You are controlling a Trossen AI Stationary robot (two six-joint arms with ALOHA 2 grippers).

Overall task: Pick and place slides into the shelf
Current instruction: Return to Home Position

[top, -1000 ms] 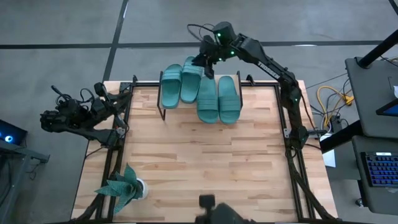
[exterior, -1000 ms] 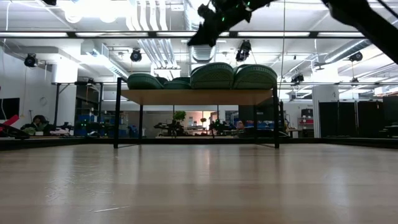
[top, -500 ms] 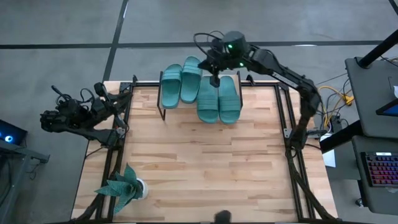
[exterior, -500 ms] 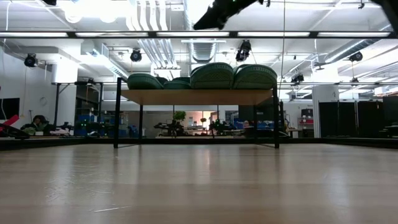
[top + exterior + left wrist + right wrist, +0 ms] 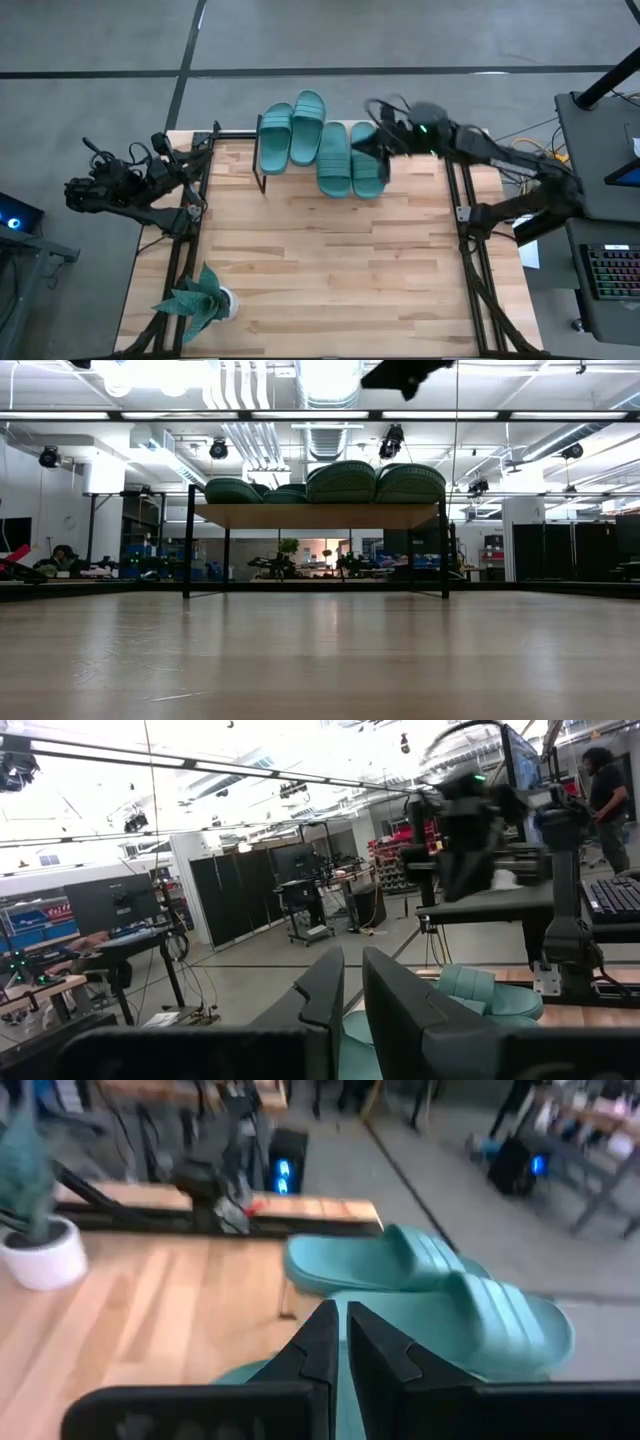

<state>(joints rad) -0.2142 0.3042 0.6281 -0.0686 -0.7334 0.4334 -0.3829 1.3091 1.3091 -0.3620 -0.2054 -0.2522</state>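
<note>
All four teal slides (image 5: 333, 160) sit on top of the shelf (image 5: 315, 515), so your placing looks done. Your right gripper (image 5: 340, 1320) hovers above the shelf's right end, fingers closed on nothing; your left gripper (image 5: 352, 965), likewise closed and empty, waits well left of it; only homing seems left

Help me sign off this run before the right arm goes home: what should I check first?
1. Four slides on the shelf: ok, all lie on its top.
2. Right gripper empty: ok, shut, nothing held.
3. Right gripper clear of the slides: ok, the low view shows it well above them.
4. Left gripper out of the way: ok, parked at the left edge of the table, shut.
5. Plant clear of the right arm: ok, it stands at the front-left corner.
</note>
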